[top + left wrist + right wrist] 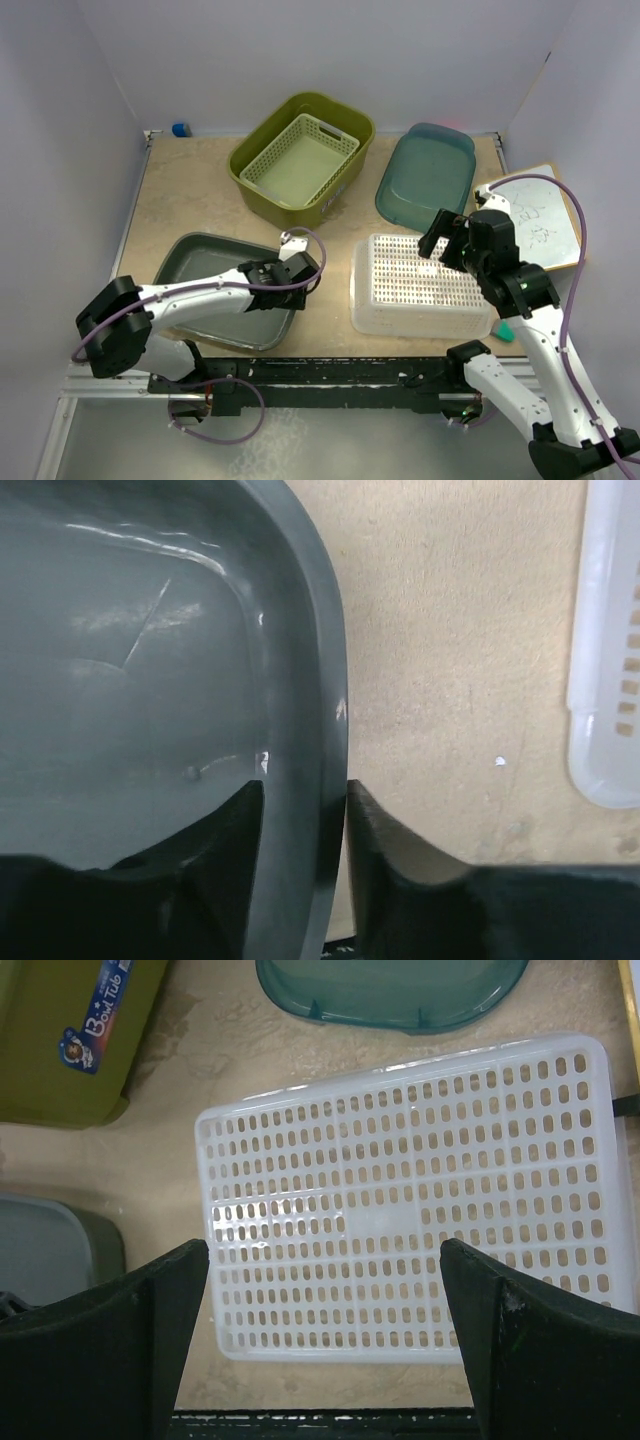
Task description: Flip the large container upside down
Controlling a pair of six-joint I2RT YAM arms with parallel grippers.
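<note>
Grey tub [195, 262] sat upright at the near-left corner of the table [340, 215], your left gripper [305, 792] closing on its right rim; your right gripper [322, 1250] hung wide open over the inverted white basket [400, 1190].

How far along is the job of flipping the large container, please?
The white basket already lies bottom-up. The left gripper is closing on the rim of the grey tub, which sits open side up; the right gripper hovers open. Flipping the tub remains.

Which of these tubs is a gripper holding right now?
None yet: the left gripper is just closing on the rim of the grey tub at front left. The right gripper hovers open above the white basket.
</note>
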